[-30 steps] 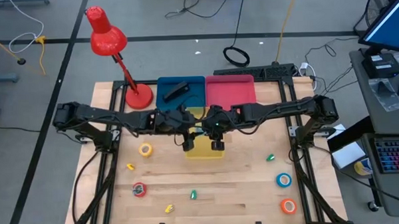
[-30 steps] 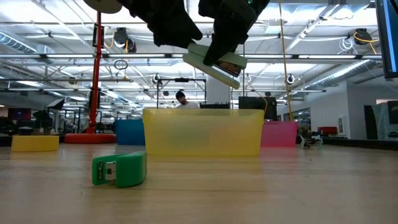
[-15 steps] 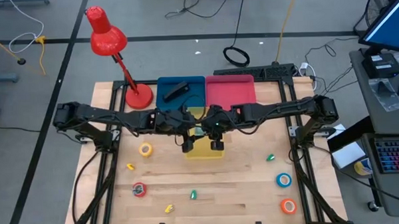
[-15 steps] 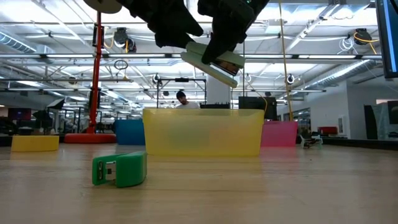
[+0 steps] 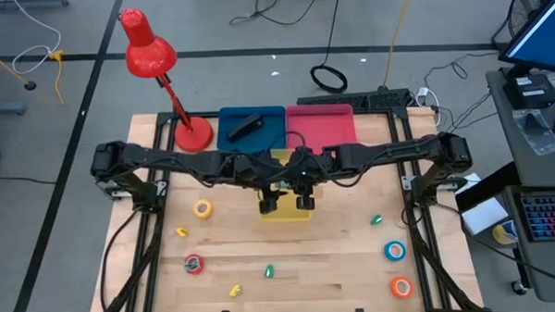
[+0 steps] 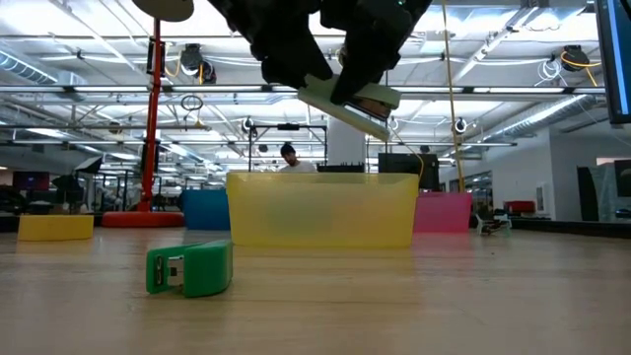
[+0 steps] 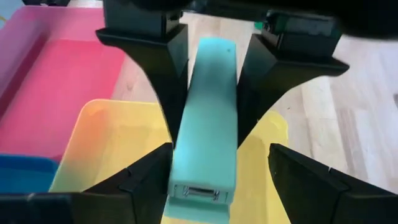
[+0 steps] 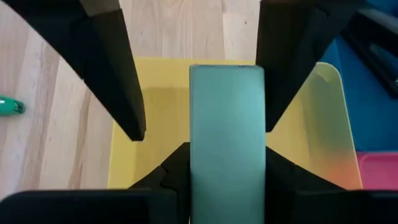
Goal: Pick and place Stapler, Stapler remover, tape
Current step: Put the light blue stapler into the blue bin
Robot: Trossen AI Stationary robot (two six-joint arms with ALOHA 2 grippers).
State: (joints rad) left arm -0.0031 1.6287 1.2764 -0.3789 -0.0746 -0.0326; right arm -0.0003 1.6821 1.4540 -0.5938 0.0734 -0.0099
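High view: we record a wooden table [image 5: 337, 265] crossed at mid-depth by two arms whose grippers meet over one yellow bin [image 5: 284, 214]. Behind that bin, along the far edge, stand one blue bin [image 5: 272, 128] holding one black stapler [image 5: 244, 127] and one pink bin [image 5: 321, 128], side by side and touching. One red lamp [image 5: 149, 49] occupies the far left corner. The right gripper [image 5: 304, 201] is clamped on one pale green stapler [image 6: 345, 102], held tilted in the air above the yellow bin. The left gripper [image 5: 269, 203] is released, its fingers spread to either side of that stapler. The near half of the table is mostly open. We count four tape rolls there: yellow [image 5: 202, 209], red [image 5: 194, 264], blue [image 5: 395, 251], and orange [image 5: 400, 286] by the near right edge. Two small green pieces [image 5: 269, 269] and two small yellow pieces [image 5: 234, 290] lie well apart.
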